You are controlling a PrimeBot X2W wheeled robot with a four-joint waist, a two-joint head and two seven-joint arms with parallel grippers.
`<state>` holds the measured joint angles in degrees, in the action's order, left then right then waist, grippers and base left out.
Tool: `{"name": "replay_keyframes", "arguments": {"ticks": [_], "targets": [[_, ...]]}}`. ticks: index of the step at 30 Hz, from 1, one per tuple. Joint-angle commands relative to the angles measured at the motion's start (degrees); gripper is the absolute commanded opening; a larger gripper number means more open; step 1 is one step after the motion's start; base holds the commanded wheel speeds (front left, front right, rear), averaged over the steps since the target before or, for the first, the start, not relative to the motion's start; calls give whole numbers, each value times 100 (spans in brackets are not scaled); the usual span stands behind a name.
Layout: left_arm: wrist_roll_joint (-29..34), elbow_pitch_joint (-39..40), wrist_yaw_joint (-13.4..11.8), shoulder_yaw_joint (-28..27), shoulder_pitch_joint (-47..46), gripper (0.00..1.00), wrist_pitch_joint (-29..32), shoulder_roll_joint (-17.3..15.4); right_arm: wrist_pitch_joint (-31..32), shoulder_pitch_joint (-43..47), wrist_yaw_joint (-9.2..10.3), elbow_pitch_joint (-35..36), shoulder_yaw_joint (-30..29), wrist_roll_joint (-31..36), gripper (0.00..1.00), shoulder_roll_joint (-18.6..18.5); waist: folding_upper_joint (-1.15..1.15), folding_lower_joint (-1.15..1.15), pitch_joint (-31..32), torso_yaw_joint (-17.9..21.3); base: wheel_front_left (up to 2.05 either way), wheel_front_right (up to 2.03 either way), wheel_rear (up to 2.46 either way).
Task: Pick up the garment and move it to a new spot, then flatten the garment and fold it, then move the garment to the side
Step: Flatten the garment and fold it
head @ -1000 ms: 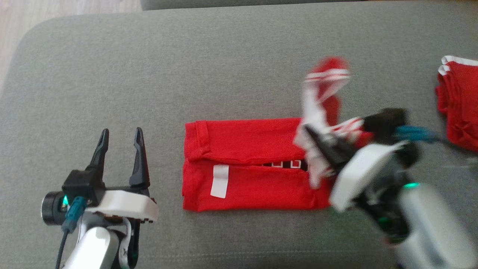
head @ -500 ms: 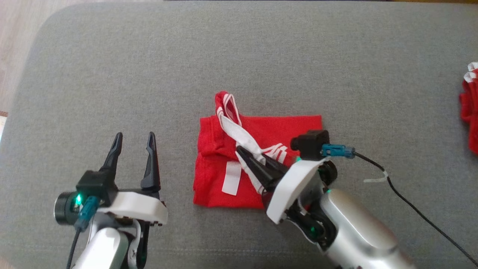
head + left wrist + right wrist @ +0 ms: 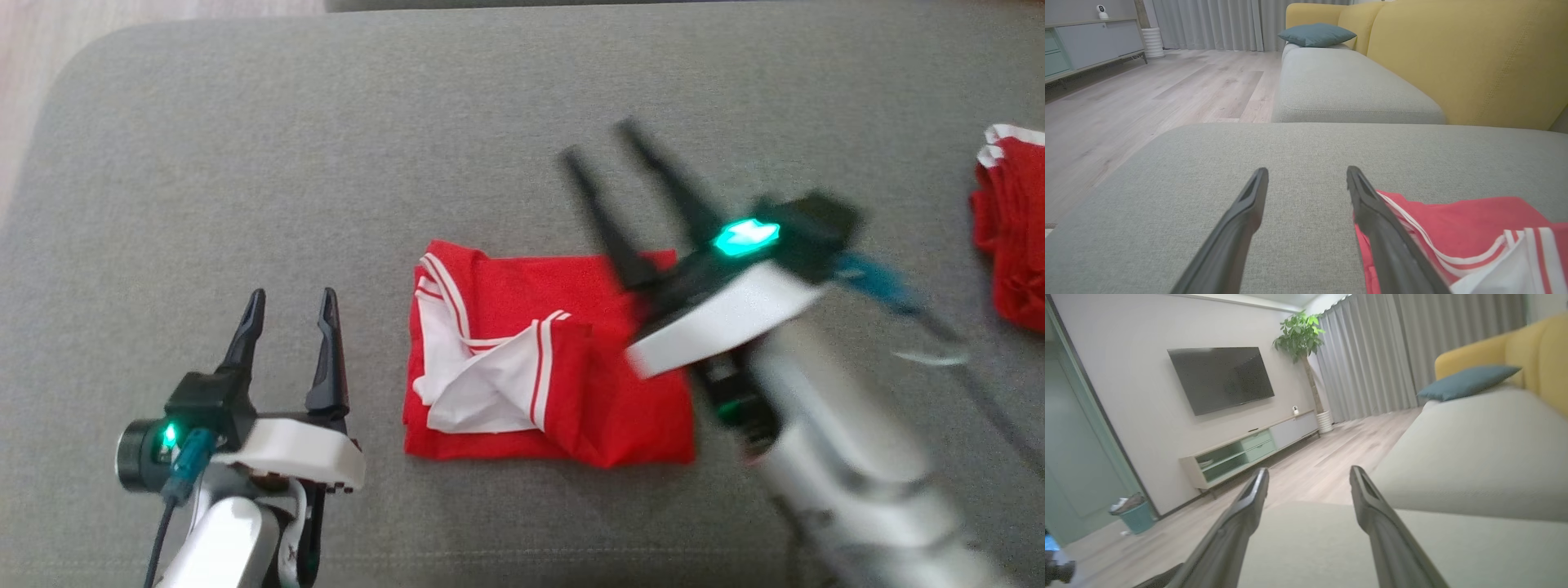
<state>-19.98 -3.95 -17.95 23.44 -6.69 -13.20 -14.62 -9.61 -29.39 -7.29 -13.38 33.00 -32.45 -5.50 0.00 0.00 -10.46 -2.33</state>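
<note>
Nearest the robot, to the near left of the garment, the left gripper (image 3: pixel 291 292) is held above the grey cushion (image 3: pixel 490 98). Its two dark fingers are spread and empty, and its right finger lies just beside the garment's left edge.

The red garment (image 3: pixel 629 408) lies in the middle of the cushion as a rough folded rectangle. A white, red-striped sleeve (image 3: pixel 498 384) is laid across its left half, rumpled and loose rather than flat.

Above the garment's far right corner, the right gripper (image 3: pixel 600 140) appears blurred. Its fingers are spread apart with nothing between them, and they point away over bare cushion. Whether its body touches the cloth cannot be told.

Well to the right of the garment, at the edge of view, sits a second red pile (image 3: pixel 1008 237). Beyond the garment are a wooden floor (image 3: pixel 1167 90) and a yellow sofa back (image 3: pixel 1474 61).

The main risk seems to be the loose sleeve. A grip that catches only the top layer would likely pull the fold open when the garment is carried aside. The right arm, so close over the corner, could drag that edge. Setting the garment down too near the second pile could mix the two.
</note>
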Motion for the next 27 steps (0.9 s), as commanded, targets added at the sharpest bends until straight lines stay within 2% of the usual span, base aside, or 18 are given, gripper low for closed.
{"name": "replay_keyframes", "arguments": {"ticks": [1,7,13,20,27], "targets": [[16,193,-45,-196,-291,100,-29,-147,-53,38,-20,248,-151,149,100,-83,0,0,6,39,0,0,0],[55,311,-114,-226,-283,100,-22,-223,223,997,-20,906,-1605,1116,100,-656,0,0,8,188,0,0,0],[87,428,-160,-232,-283,100,17,-296,633,2131,-20,1543,-2714,1520,100,-611,0,0,5,300,0,0,0],[112,490,-188,-189,-256,100,67,-353,926,2820,-20,2072,-3063,1638,100,-347,0,0,-25,380,0,0,0],[104,498,-221,-195,-243,100,86,-386,1013,2872,-20,2145,-3057,1645,100,-286,0,0,-27,390,0,0,0]]}}
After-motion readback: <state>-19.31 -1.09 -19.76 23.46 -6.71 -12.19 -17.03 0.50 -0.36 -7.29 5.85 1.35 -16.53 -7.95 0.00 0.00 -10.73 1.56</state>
